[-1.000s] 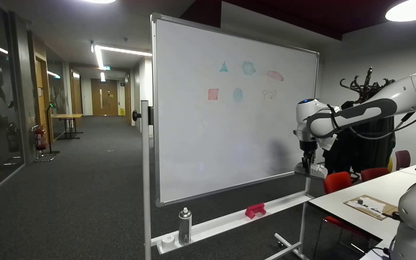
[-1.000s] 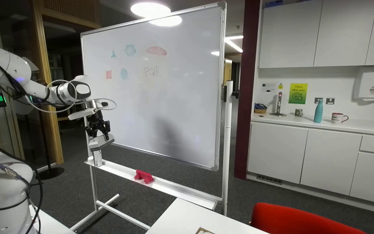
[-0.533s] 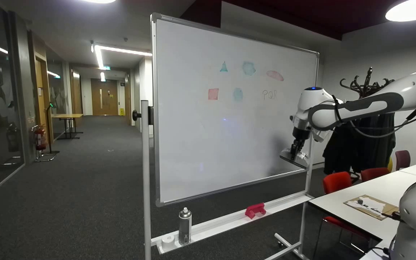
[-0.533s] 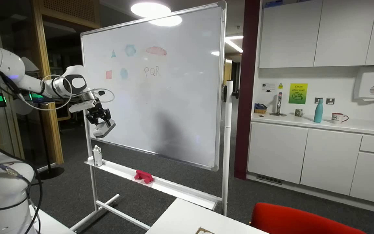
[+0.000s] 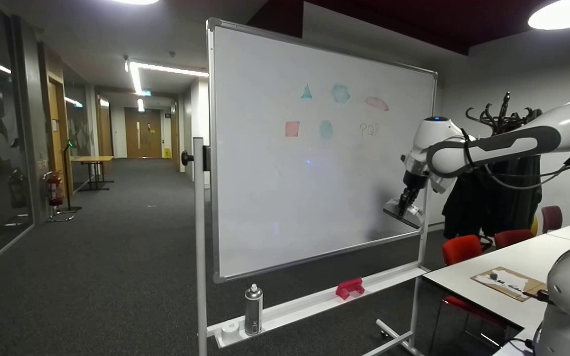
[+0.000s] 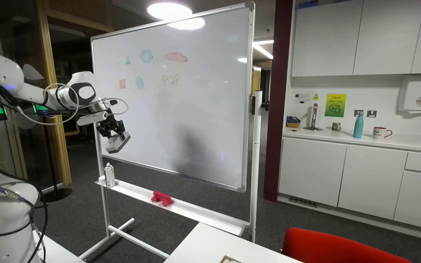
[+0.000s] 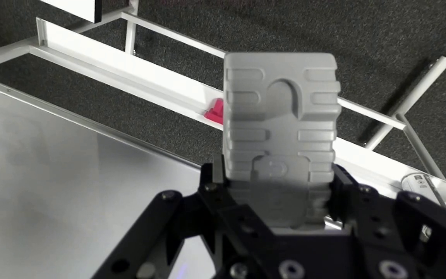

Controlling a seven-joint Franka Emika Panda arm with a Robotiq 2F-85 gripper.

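Observation:
My gripper (image 7: pixel 280 174) is shut on a light grey ribbed eraser (image 7: pixel 281 108) with a dark underside, gripping it by its two long sides. In both exterior views the gripper (image 5: pixel 406 202) (image 6: pixel 113 132) holds the eraser (image 5: pixel 416 215) (image 6: pixel 117 145) tilted in the air, in front of the lower part of a whiteboard (image 5: pixel 285 207) (image 6: pixel 210 113). The board carries a teal triangle (image 5: pixel 306 92), a teal hexagon (image 5: pixel 341 93), a red oval (image 5: pixel 377 103), a red square (image 5: pixel 292 129), a blue ellipse (image 5: pixel 326 129) and the letters PQR (image 6: pixel 171 80).
Below the board, a white tray (image 5: pixel 305 307) bears a red holder (image 5: pixel 350 288), a spray can (image 5: pixel 254 311) and a white roll (image 5: pixel 230 330). A white table (image 6: pixel 214 244) and a red chair (image 6: pixel 327 244) stand nearby. A coat stand (image 5: pixel 500 118) is behind the arm.
The gripper has risen with the eraser and tilted so that the eraser's underside turns more toward the board. In the last half second it moved only slightly.

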